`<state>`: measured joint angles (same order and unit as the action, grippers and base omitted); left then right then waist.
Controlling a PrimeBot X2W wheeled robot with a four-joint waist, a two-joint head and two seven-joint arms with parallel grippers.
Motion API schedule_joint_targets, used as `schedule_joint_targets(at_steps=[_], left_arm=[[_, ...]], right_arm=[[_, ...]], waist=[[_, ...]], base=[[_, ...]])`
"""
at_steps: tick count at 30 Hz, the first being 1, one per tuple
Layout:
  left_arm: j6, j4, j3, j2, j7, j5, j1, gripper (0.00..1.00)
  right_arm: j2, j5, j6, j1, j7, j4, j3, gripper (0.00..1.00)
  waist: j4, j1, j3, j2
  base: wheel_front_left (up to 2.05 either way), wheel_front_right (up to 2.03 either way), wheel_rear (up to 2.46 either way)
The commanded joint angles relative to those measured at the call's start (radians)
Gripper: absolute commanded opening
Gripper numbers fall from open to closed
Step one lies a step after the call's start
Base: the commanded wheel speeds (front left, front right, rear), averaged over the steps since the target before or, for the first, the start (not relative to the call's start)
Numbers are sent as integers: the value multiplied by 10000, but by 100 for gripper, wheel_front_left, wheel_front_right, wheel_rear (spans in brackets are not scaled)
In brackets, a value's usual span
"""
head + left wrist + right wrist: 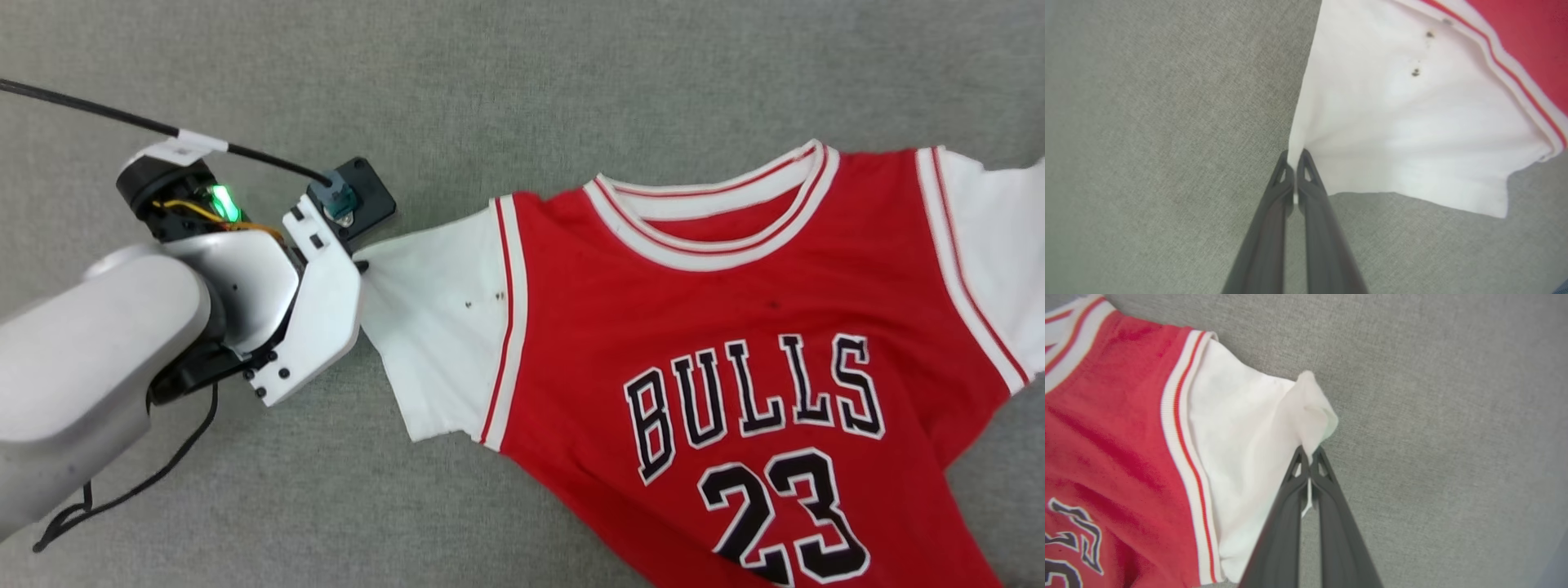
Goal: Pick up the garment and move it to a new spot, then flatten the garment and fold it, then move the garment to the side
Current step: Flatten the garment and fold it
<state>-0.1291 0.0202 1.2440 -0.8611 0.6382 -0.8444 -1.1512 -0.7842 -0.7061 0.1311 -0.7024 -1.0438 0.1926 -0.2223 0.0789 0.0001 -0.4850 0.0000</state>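
Your left gripper [1295,157] is pinched tight on the outer edge of the left sleeve [1412,122] of the garment [653,327], pulling the white cloth to a point. Your right gripper [1310,453] is clamped just as tight on the right sleeve [1241,428], bunching its hem. Between them the garment lies front up on the grey surface [490,82], letters and number showing.

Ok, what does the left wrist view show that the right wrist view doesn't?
Left wrist view: the left gripper shut on the edge of a white sleeve marked with dark specks. Right wrist view: the right gripper shut on the other sleeve's bunched tip, and black lettering on the red front. Both: the garment's red body with striped trim, on the grey surface.
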Motion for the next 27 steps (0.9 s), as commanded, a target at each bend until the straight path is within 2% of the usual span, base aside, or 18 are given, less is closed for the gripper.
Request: schedule_joint_targets(at_steps=[1,8,15,20,27], left_arm=[[37,44,-73,43,-145,-44,110,0],[173,226,-453,26,-1255,149,30,0],[470,428,-1089,111,-2276,581,-643,0],[649,815,-1539,446,-2822,991,-1472,0],[665,1996,-2111,1074,-3404,1816,-3310,0]], right_arm=[[-68,-37,-7,-115,226,-114,-9,0],[-654,-287,-7,-296,1750,-812,-317,0],[-1192,-317,-7,-880,2943,-1095,-550,0],[-1269,-108,-7,-1856,3587,-942,-704,0],[-874,981,-7,-4191,4402,-473,-1147,0]], waist=[[-209,-1,731,0],[-375,-1,2144,0],[-473,-1,3006,0],[-518,-1,3180,0],[-601,-1,2607,0]], base=[[0,0,0],[0,0,0],[0,0,0],[0,0,0],[0,0,0]])
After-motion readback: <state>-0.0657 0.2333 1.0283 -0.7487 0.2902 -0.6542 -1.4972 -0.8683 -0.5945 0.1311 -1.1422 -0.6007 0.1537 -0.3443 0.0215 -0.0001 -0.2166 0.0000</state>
